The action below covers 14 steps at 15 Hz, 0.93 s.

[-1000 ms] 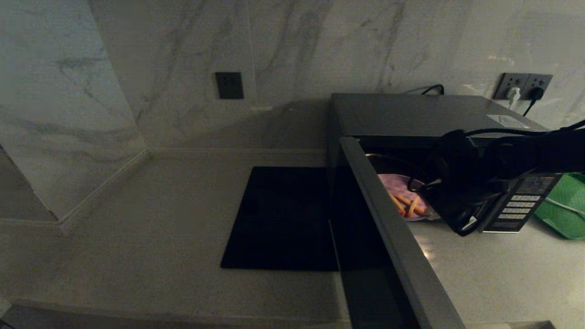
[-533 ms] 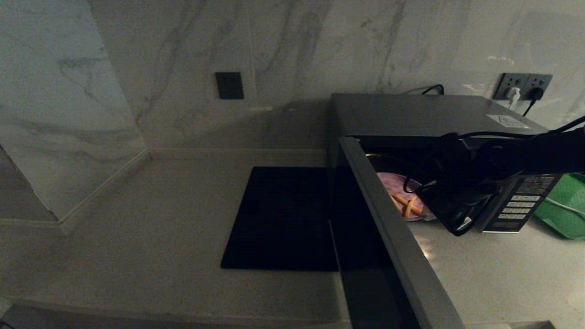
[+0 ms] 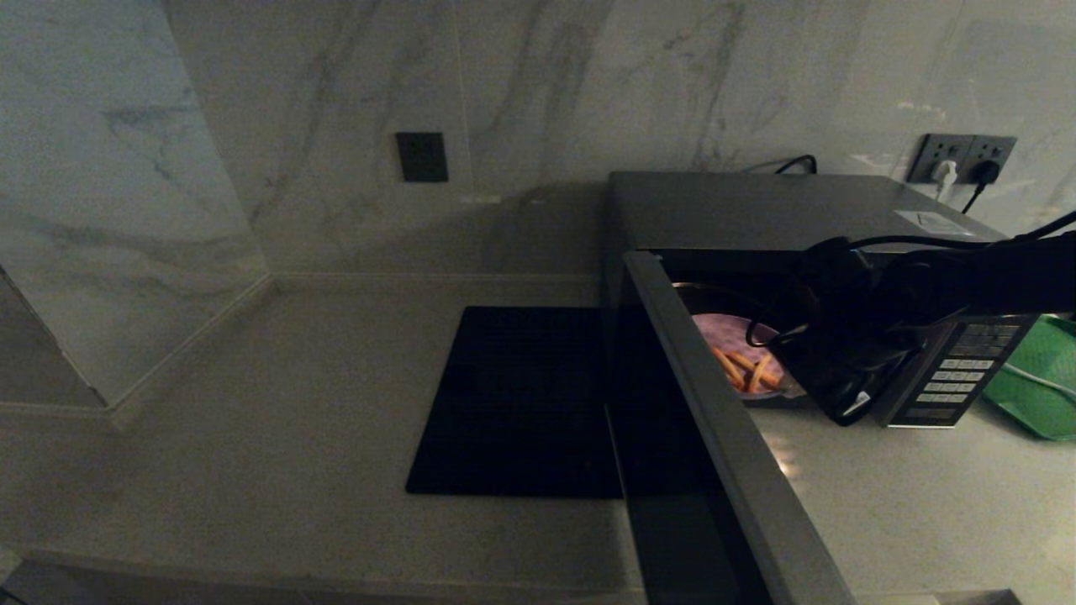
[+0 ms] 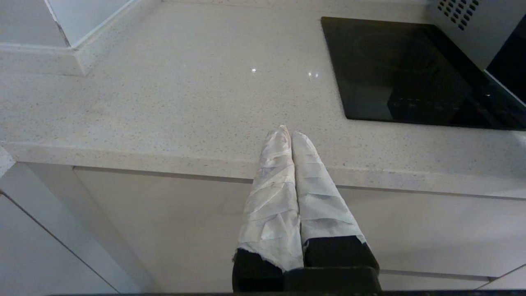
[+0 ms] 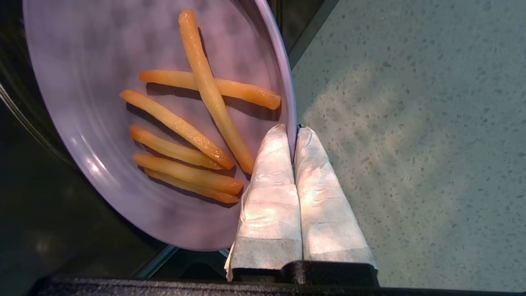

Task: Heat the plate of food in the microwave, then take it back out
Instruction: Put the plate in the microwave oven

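Observation:
The silver-grey microwave (image 3: 756,210) stands at the back right with its door (image 3: 723,437) swung wide open toward me. The lilac-pink plate of food (image 5: 82,82), carrying several orange fries (image 5: 205,90), sits at the mouth of the cavity (image 3: 740,353), its near rim reaching out over the counter. My right gripper (image 5: 292,131) is shut on that rim, one taped finger inside the plate and one outside. My left gripper (image 4: 289,133) is shut on nothing, parked low before the counter's front edge and out of the head view.
A flat black square slab (image 3: 521,403) lies on the speckled counter left of the microwave. The button panel (image 3: 950,378) is right of the opening, with a green tray (image 3: 1038,378) beyond it. Wall sockets (image 3: 962,160) and cables sit behind.
The plate and my right gripper have shifted slightly back toward the microwave's cavity. The left arm and the door have not moved.

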Motion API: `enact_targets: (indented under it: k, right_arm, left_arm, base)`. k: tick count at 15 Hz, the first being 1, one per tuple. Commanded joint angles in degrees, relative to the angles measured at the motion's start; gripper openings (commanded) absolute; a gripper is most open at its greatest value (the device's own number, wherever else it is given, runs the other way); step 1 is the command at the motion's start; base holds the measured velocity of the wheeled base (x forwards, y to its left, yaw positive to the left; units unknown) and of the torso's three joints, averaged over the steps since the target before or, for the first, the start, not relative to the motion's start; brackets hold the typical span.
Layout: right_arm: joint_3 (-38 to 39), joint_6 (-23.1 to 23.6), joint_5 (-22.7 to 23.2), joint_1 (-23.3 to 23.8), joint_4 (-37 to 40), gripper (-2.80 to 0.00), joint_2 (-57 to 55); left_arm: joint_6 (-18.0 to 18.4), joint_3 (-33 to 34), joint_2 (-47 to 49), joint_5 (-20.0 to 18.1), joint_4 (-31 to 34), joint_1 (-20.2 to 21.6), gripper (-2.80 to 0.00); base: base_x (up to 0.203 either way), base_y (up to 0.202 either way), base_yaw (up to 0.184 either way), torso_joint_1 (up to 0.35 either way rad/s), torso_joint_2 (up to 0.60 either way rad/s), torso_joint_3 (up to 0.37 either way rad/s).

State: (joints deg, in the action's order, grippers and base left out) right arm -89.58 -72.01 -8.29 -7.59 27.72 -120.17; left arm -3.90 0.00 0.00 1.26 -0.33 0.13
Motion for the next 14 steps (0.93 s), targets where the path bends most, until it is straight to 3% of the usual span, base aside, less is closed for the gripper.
enact_targets:
  k: [1,6,7,14]
  right_arm:
    - [-0.2,-0.4,-0.1,0.0,0.1,-2.80,0.4]
    - [-0.2,0.0,-0.2,0.1,0.1,-2.80,0.4]
    - [-0.2,0.0,-0.2,0.2,0.1,0.00,0.5]
    - [-0.3,0.0,-0.1,1.0,0.2,0.00,1.7]
  left_arm:
    - [-0.1,0.0,0.0,0.0,0.0,0.0,-2.80]
    - [-0.1,0.0,0.0,0.0,0.0,0.0,-2.80]
    - [-0.1,0.0,0.0,0.0,0.0,0.0,-2.80]
    - [-0.1,0.0,0.1,0.0,0.0,0.0,-2.80]
  base:
    - [0.000,0.000,0.000,0.000,0.00,0.000]
    - [0.000,0.000,0.000,0.000,0.00,0.000]
    - [0.000,0.000,0.000,0.000,0.00,0.000]
    - [0.000,0.000,0.000,0.000,0.00,0.000]
